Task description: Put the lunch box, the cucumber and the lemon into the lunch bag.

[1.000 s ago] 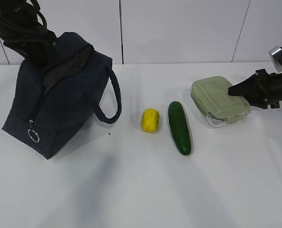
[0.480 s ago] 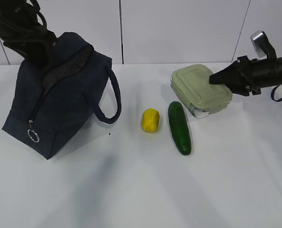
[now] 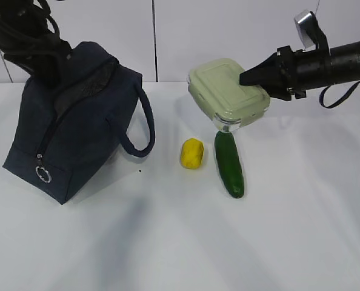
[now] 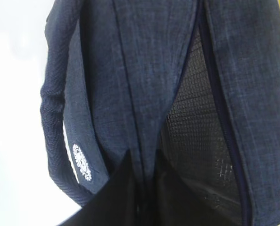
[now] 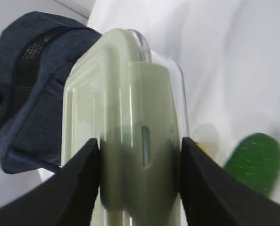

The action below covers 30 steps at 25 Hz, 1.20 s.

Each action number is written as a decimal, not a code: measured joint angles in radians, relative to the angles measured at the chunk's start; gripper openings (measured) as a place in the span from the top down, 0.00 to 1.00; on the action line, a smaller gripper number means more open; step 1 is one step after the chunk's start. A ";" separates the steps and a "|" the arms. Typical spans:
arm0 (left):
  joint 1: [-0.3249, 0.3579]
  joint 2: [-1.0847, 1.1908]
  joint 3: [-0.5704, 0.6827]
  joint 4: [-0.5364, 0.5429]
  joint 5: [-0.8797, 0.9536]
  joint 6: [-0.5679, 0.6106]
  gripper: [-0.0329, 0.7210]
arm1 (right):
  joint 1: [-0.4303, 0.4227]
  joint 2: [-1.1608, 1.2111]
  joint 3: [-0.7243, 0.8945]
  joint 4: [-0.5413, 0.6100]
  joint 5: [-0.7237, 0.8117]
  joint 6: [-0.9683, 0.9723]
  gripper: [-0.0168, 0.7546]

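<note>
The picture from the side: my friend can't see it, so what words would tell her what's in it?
A black robot claw holds a pale green lunch box in the air above a white table. Below it lie a cucumber and a yellow lemon. On the left, another arm holds up a dark blue lunch bag with its top open.
</note>
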 joint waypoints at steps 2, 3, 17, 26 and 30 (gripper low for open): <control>0.000 0.000 0.000 0.000 0.002 0.000 0.95 | 0.024 0.000 0.000 0.020 0.002 0.000 0.48; 0.000 0.000 0.000 0.000 0.002 0.000 0.95 | 0.033 0.000 0.000 0.025 0.002 0.001 0.48; -0.045 0.049 -0.002 0.002 0.015 0.000 0.95 | 0.147 0.000 -0.086 0.059 0.004 0.019 0.48; -0.054 0.049 -0.010 -0.026 0.012 -0.001 0.95 | 0.197 0.000 -0.119 0.072 0.016 0.023 0.48; -0.056 0.049 -0.010 -0.055 0.009 -0.001 0.95 | 0.207 0.000 -0.121 0.076 0.016 0.023 0.48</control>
